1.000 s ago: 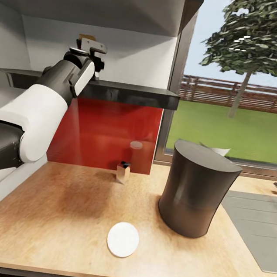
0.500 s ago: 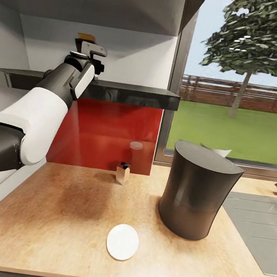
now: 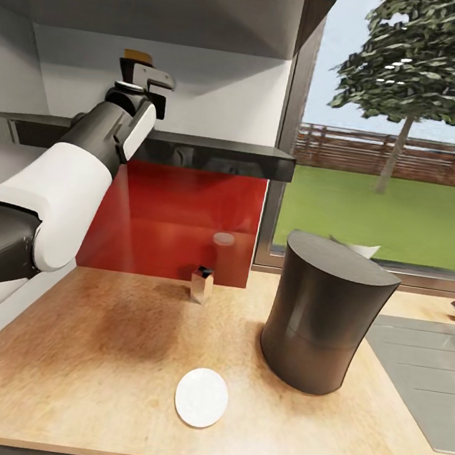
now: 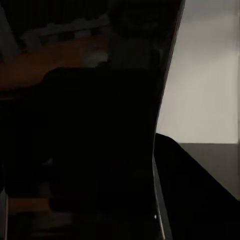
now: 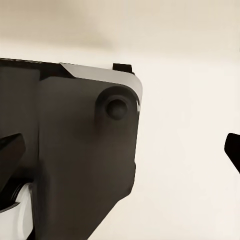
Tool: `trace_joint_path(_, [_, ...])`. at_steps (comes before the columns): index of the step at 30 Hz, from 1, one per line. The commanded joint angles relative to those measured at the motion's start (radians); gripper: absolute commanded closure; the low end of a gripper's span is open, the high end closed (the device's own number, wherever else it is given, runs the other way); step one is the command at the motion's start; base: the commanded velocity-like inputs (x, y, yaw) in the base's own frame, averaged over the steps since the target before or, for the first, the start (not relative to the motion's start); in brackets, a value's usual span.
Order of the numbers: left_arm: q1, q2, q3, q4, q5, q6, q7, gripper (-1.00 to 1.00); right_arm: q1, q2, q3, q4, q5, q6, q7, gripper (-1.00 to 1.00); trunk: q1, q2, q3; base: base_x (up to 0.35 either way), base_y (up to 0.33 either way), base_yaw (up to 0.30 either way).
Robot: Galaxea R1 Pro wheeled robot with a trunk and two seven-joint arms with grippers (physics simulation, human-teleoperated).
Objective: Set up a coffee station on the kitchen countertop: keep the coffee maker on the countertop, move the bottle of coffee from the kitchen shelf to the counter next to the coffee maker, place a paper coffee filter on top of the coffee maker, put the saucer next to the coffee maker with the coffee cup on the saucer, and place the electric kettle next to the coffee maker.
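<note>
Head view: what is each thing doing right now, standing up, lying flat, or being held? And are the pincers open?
Coffee maker: standing upright on the counter.
Saucer: lying flat on the counter, nothing on it.
Bottle: up at the shelf, mostly hidden behind the left pincer; cannot tell if gripped.
Small shiny box: upright by the red wall.
Right pincer: open wide, holding nothing.

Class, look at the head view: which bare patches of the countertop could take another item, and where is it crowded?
The countertop is bare on its left, between the wall edge and the saucer, and in front of the red backsplash left of the small carton. Tighter: between saucer and coffee maker, and between coffee maker and sink.
</note>
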Motion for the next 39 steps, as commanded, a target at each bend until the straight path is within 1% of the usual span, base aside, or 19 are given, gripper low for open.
trace_joint_path(1, [-0.001, 0.001, -0.004, -0.004, -0.004, 0.007, 0.002, 1.0, 0.0, 0.001, -0.008, -0.002, 0.011, 0.006, -0.003, -1.0, 0.001, -0.002, -0.002, 0.0, 0.0, 0.0])
trace_joint_path(6, [-0.001, 0.0, -0.004, -0.019, -0.004, 0.01, 0.001, 1.0, 0.0, 0.001, -0.007, -0.002, 0.011, 0.006, -0.003, -1.0, 0.001, -0.002, -0.002, 0.0, 0.0, 0.0])
trace_joint_path(19, [-0.002, -0.004, -0.013, -0.022, -0.004, 0.02, -0.003, 1.0, 0.0, 0.002, -0.007, -0.004, 0.012, 0.006, -0.001, -1.0, 0.001, -0.002, -0.002, 0.0, 0.0, -0.012])
trace_joint_path(33, [-0.002, -0.009, -0.007, -0.022, -0.004, 0.018, -0.002, 1.0, 0.0, 0.003, -0.007, -0.005, 0.011, 0.006, -0.001, -1.0, 0.001, -0.002, -0.002, 0.0, -0.002, -0.244])
trace_joint_path(39, [-0.002, -0.009, -0.007, -0.022, -0.004, 0.02, -0.002, 1.0, 0.0, 0.004, -0.007, -0.005, 0.011, 0.006, -0.001, -1.0, 0.001, -0.002, -0.002, 0.0, -0.187, -0.267])
